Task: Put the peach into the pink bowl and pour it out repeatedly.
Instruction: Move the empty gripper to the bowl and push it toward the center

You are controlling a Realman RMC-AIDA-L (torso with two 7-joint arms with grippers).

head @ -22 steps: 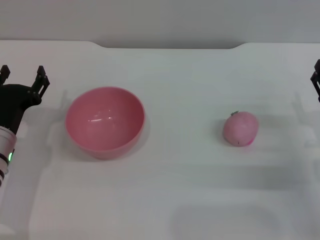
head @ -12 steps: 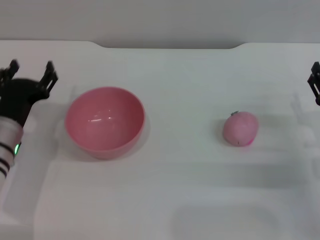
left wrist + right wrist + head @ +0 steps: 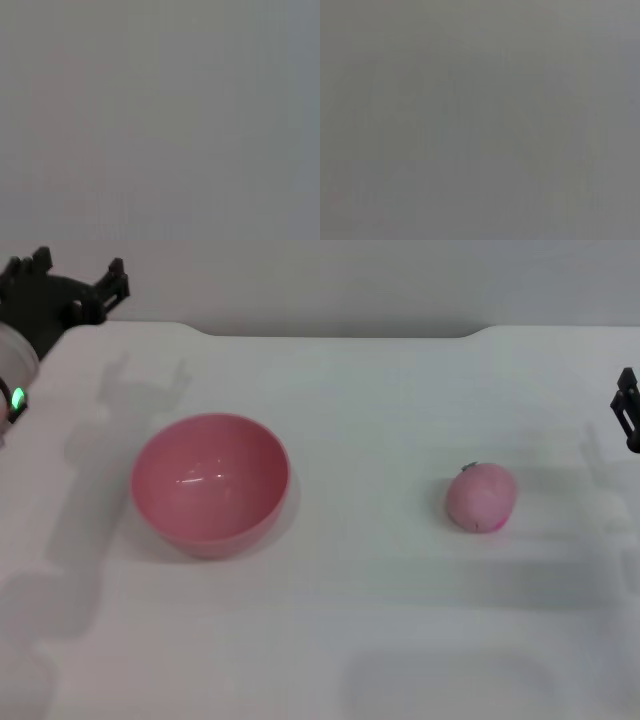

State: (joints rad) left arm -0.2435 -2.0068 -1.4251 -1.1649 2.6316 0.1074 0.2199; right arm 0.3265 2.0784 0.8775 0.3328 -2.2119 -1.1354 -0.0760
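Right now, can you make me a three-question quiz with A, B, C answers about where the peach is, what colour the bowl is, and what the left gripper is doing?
1. Where is the peach?
A. in the bowl
B. on the table, to the bowl's right
C. in a gripper

2. What colour is the bowl?
A. pink
B. blue
C. green

3. The left gripper is:
A. holding the peach
B. open, holding nothing
C. inside the bowl

Answers:
1 B, the peach sits alone on the white table.
2 A, its walls are glossy pink.
3 B, its fingers are spread at the table's far left corner, nothing between them.
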